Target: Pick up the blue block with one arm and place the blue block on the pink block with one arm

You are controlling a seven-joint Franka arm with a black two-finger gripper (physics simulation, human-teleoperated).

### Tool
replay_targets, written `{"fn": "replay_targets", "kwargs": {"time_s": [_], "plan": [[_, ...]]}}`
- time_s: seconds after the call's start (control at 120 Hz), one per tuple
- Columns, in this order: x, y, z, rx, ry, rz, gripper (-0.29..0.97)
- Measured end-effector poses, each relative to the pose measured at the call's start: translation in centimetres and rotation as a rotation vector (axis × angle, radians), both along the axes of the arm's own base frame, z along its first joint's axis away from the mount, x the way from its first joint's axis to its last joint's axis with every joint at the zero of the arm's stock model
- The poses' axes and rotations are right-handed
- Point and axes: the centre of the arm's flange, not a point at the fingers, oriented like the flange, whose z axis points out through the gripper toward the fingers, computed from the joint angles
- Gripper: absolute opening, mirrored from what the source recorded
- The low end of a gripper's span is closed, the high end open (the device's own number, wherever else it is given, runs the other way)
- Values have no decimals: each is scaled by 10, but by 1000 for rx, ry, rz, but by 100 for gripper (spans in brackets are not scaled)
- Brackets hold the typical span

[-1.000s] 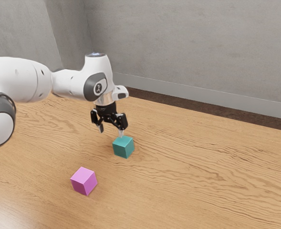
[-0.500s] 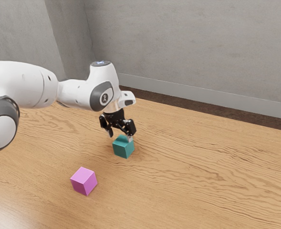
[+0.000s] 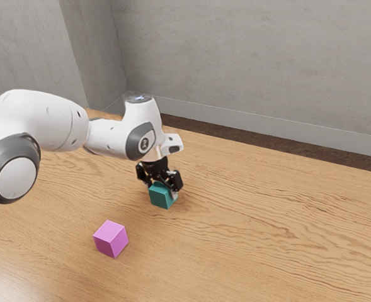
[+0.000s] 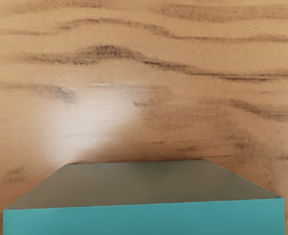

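Wooden table (image 3: 267, 220), teal block (image 3: 160, 200) (grey walls (image 3: 248, 56))

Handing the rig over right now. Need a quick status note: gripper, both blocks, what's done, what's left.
Gripper: open, down at the blue block, fingers either side of its top, not clamped.
Blue block: renders teal, sits on the table, just under the hand in the wrist view.
Pink block: on the table, apart from the blue one, nearer the camera and toward the exterior view's left.
Done: hand positioned for the grasp.
Left: close, lift, carry, set the blue block on the pink block, release.
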Motion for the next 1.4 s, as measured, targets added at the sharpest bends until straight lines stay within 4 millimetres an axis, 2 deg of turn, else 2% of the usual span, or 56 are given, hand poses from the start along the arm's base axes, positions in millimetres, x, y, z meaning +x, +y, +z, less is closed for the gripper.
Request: {"fn": "replay_targets", "kwargs": {"time_s": [0.15, 0.3, 0.433, 0.608, 0.683, 0.8, 0.892, 0.983, 1.117, 1.267, 1.4], "plan": [[4, -2, -1, -5, -9, -2, 67], [3, -2, 9, -19, -23, 9, 42], [-5, 0, 0, -36, 2, 40, 35], [-13, -3, 33, -51, -31, 54, 32], [-37, 1, 53, -60, -28, 65, 32], [-86, 7, 92, -65, -39, 64, 32], [-123, 10, 105, -70, -30, 63, 32], [-154, 20, 106, -66, -10, 82, 32], [-177, 30, 106, -59, 2, 113, 32], [-190, 14, 100, -52, 23, 95, 33], [-202, 15, 100, -45, 29, 108, 34]]}}
